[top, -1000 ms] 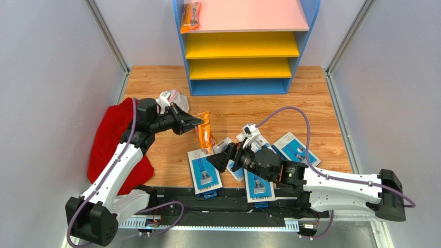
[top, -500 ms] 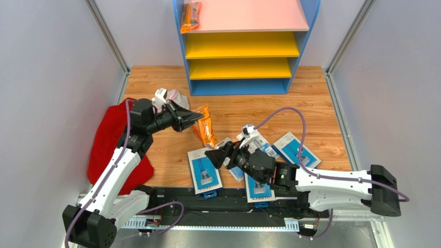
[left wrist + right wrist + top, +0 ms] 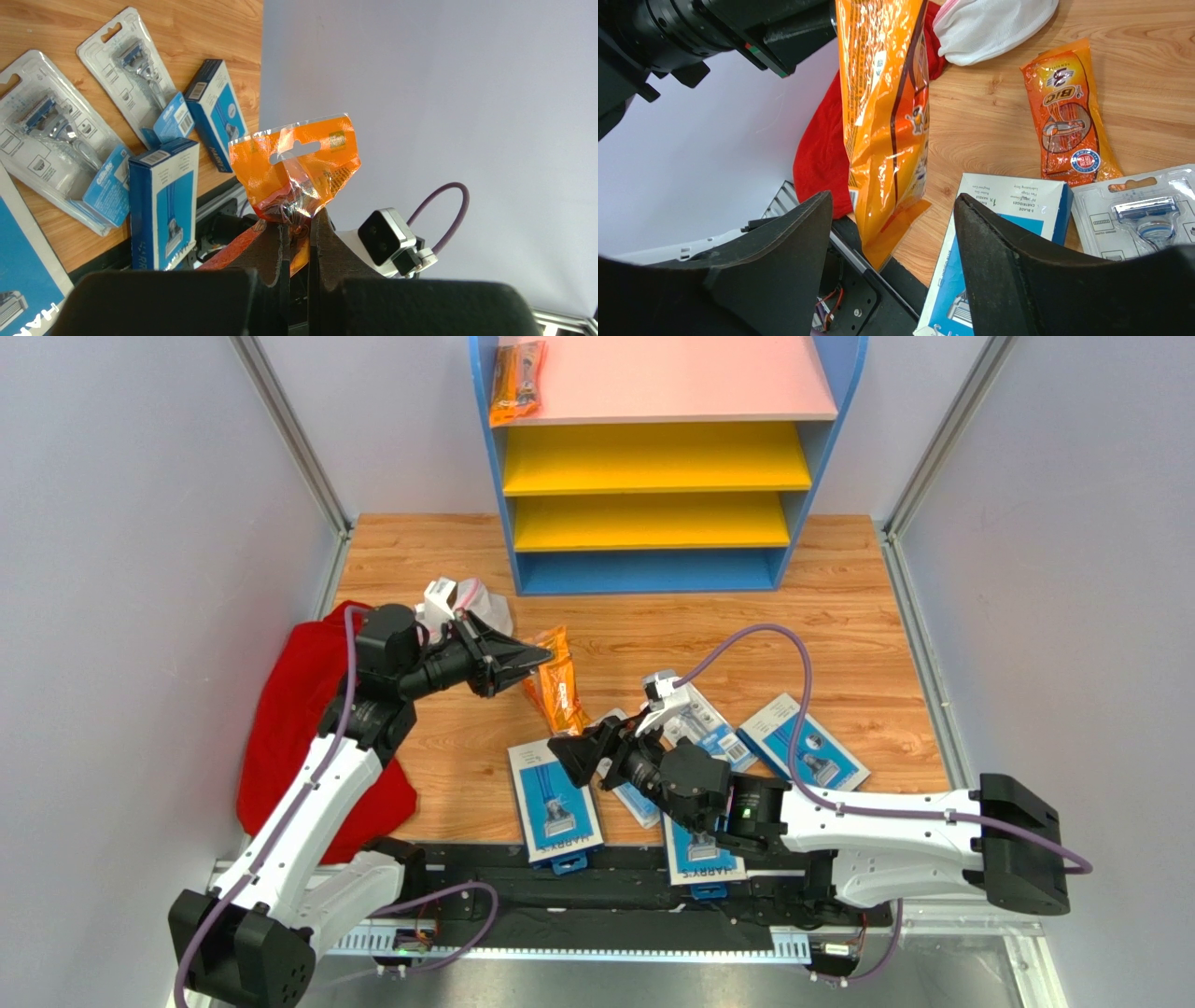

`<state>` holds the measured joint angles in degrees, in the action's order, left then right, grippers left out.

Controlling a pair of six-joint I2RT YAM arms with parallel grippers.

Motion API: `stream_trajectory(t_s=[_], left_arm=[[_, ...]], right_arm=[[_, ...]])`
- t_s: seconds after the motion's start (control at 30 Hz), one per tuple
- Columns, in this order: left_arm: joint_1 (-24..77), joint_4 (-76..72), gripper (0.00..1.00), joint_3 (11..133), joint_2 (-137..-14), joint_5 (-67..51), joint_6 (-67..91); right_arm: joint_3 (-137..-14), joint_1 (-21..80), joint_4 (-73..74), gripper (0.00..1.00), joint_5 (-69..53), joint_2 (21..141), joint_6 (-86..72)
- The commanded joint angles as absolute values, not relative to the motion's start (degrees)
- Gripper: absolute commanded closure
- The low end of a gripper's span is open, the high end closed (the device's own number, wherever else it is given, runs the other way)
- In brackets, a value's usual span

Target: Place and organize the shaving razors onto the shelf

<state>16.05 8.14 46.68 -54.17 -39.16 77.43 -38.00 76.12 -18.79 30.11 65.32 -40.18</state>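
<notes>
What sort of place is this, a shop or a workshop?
Probably a robot test booth, not a shop: plain grey walls box in a wooden table, with a toy-bright shelf and razor packs strewn about.

orange packet: you're looking at crinkled, glossy plastic film.
shaving razors: clear shiny plastic over printed card.
table: smooth wood grain, low sheen.
red cloth: you'll find soft matt fabric.
shelf: smooth matt boards.

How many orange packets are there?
3 narrow orange plastic packets: one on the blue shelf's pink top board, one pinched in the left hand, one flat on the wooden table. More may be hidden.
</notes>
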Motion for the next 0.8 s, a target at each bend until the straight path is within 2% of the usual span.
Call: stream_trajectory(t_s=[0.0,0.03,0.07,0.1,0.37,0.4,0.57,0.6,0.63,0.7,0.77], left_arm=[[16.61,7.91,1.0,48.43,-54.23,-40.61,75.94],[16.7,7.65,1.0,48.17,-54.23,-40.61,76.02],[17.05,7.47,1.0,47.9,-54.23,-40.52,76.11],[17.14,6.86,1.0,47.9,-54.49,-40.52,76.2],[18.54,5.98,1.0,47.72,-54.84,-40.96,76.46],[18.63,5.98,1.0,47.64,-55.02,-41.04,76.29],[18.72,8.08,1.0,47.99,-54.58,-40.26,73.75],[18.72,9.83,0.99,48.16,-54.15,-39.99,72.96],[18.72,10.8,0.96,48.69,-54.05,-39.29,71.3],[18.72,13.52,0.92,49.04,-53.7,-38.59,69.79],[18.72,15.02,0.78,49.57,-53.53,-37.97,68.03]], right_arm=[[-40.17,76.38,-23.29,0.35,33.57,64.51,-38.23],[-40.34,76.29,-23.2,0.38,34.18,64.77,-38.84],[-40.6,76.2,-22.86,0.47,34.45,65.47,-39.46],[-40.87,75.85,-22.68,0.5,34.54,65.83,-39.98],[-41.4,75.15,-22.59,0.52,34.45,68.03,-42.36],[-41.31,74.97,-22.59,0.55,34.45,67.94,-42.62],[-39.73,74.71,-22.15,0.91,34.54,66.36,-43.42],[-39.47,74.62,-22.06,0.94,34.8,66.01,-43.77],[-39.11,74.62,-21.89,1.0,34.98,65.66,-43.94],[-38.5,74.45,-21.62,1.0,35.24,64.95,-44.21],[-38.32,74.53,-20.66,1.0,35.25,64.25,-44.3]])
